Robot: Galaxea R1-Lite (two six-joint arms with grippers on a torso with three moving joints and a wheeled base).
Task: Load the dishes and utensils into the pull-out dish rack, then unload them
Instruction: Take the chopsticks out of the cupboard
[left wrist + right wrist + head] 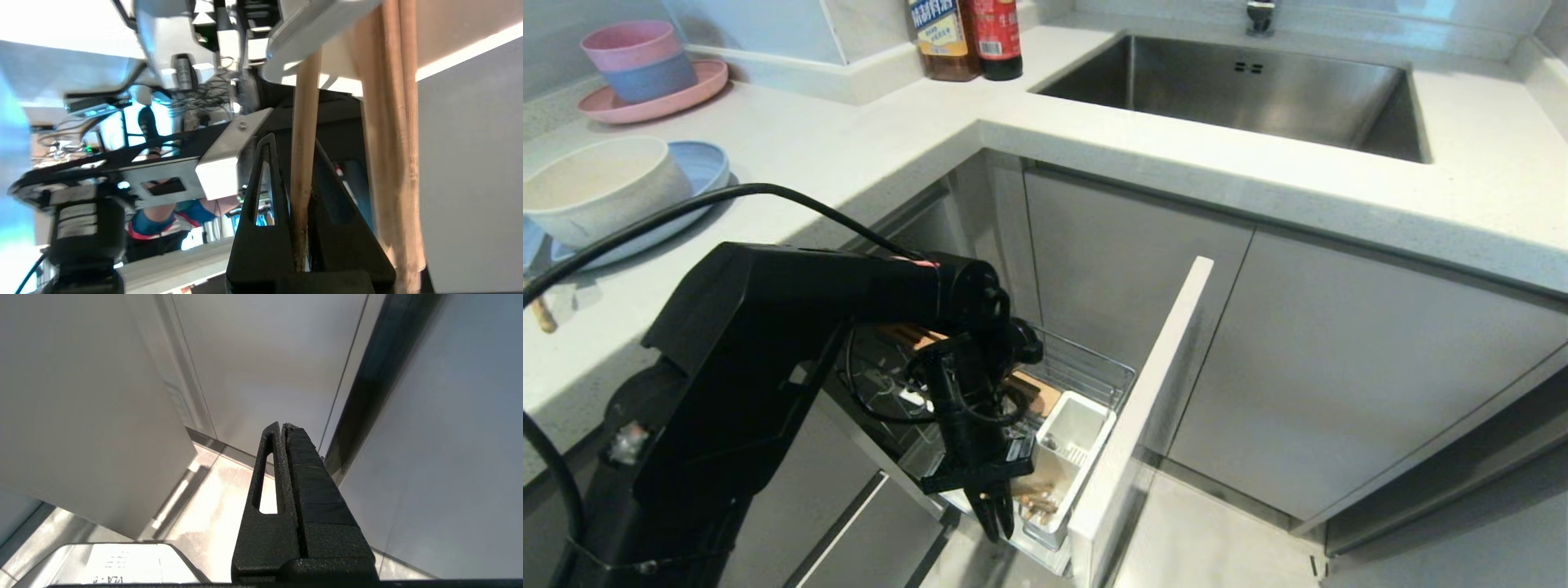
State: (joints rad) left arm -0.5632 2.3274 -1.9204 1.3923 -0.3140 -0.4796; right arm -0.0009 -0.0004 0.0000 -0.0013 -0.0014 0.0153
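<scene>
The left gripper (999, 513) reaches down into the pull-out dish rack (1086, 367), its fingers (261, 212) clamped on one wooden chopstick (304, 155) beside the white cutlery holder (1072, 445). The right gripper (284, 430) hangs by the cabinets, fingers together. Farther off, on the counter, the cream bowl (600, 188) sits on the pale blue plate (698, 167).

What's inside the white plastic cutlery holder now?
Light wooden chopsticks stand in the white plastic cutlery holder; the left gripper is shut on one. The holder's walls hide its bottom.
</scene>
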